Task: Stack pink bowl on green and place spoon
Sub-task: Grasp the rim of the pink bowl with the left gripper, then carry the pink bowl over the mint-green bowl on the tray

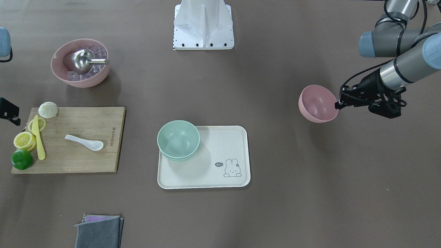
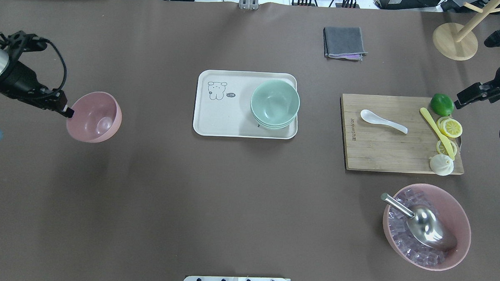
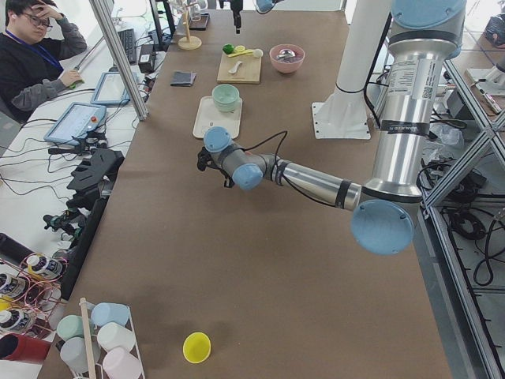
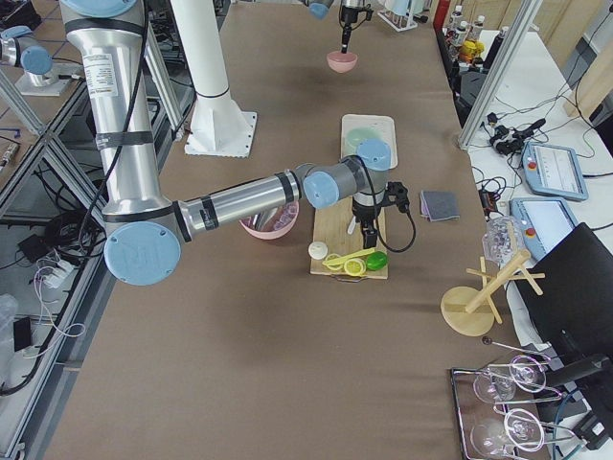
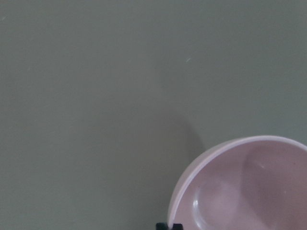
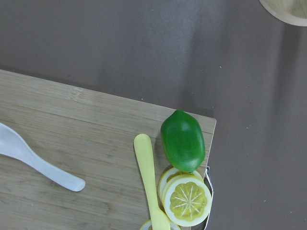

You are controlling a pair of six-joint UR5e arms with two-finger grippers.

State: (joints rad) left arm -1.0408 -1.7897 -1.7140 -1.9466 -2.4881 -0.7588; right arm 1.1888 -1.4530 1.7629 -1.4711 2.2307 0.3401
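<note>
Brown paper covers the desk (image 2: 231, 198) from edge to edge. Near the desk's left edge, the left pincer (image 2: 69, 112) pinches the rim of the pink bowl (image 2: 95, 116) with its two fingers closed tight on it. The bowl seems to hang a little above the desk, open side up, and it has nothing in it.

The green bowl (image 2: 275, 102) is the top one of a small stack. It sits on the right end of a white tray (image 2: 221, 118) in the middle of the desk, nearer the far edge. It is well apart from the pink bowl.

So the step in hand looks like carrying the pink bowl over to the green one. The next move calls for a level ride across the desk, a stop right over the green bowl, and a slow drop until the pink bowl nests inside. Only then should the fingers let go.

The spoon (image 2: 383, 121) lies untouched on a wooden board (image 2: 378, 149) near the desk's right edge. The right pincer (image 2: 463, 100) hangs over the board's far right corner, near a lime (image 2: 442, 104). Whether its fingers are wide or narrow cannot be told. The spoon's turn likely comes after the stacking.
</note>
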